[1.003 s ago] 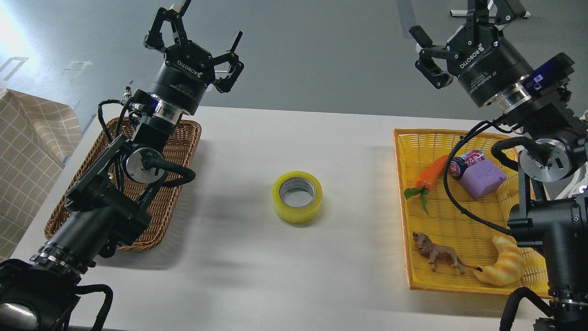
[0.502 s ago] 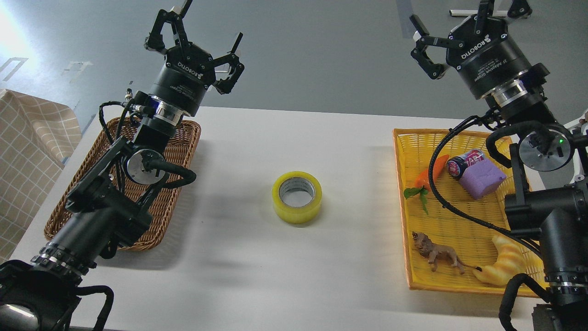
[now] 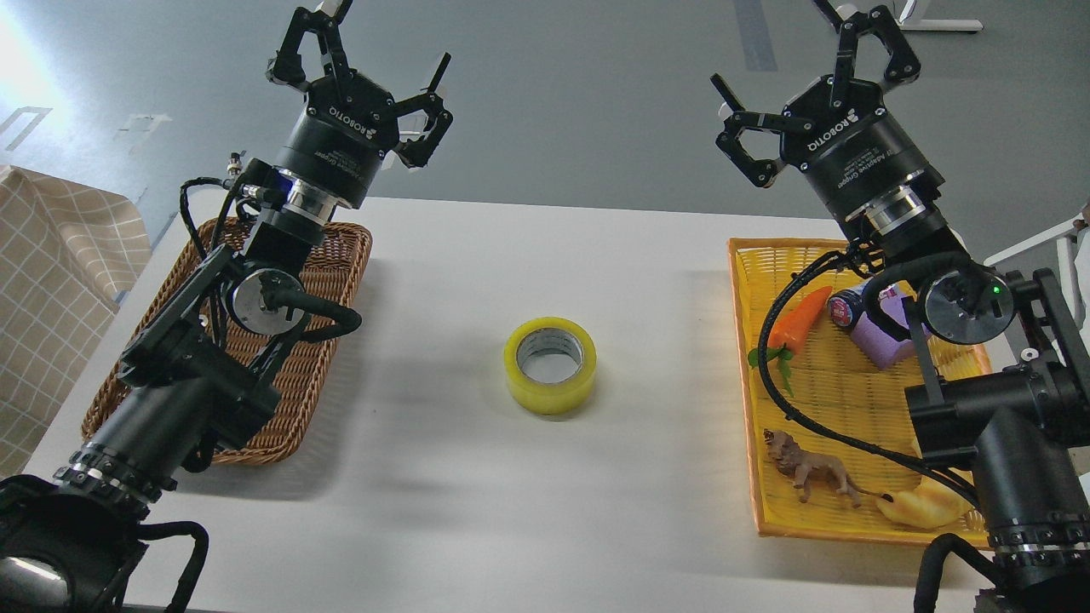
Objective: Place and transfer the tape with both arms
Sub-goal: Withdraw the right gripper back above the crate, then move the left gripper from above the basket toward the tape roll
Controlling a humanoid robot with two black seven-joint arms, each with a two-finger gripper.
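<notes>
The tape (image 3: 550, 365), a yellow translucent roll with a grey-white core, lies flat on the white table (image 3: 528, 502) at its middle. My left gripper (image 3: 375, 42) is raised above the far left of the table, open and empty, well apart from the tape. My right gripper (image 3: 792, 60) is raised above the far right, over the yellow basket's back edge, open and empty. Neither gripper touches the tape.
A brown wicker basket (image 3: 336, 255) sits at the left under my left arm. A yellow basket (image 3: 749, 358) at the right holds a toy carrot (image 3: 800, 319), a small can (image 3: 847, 308), a purple block (image 3: 881, 347), a toy lion (image 3: 809, 472) and a croissant toy (image 3: 915, 509).
My right arm has moved slightly left and down. My left gripper has not moved. The tape has not moved.
</notes>
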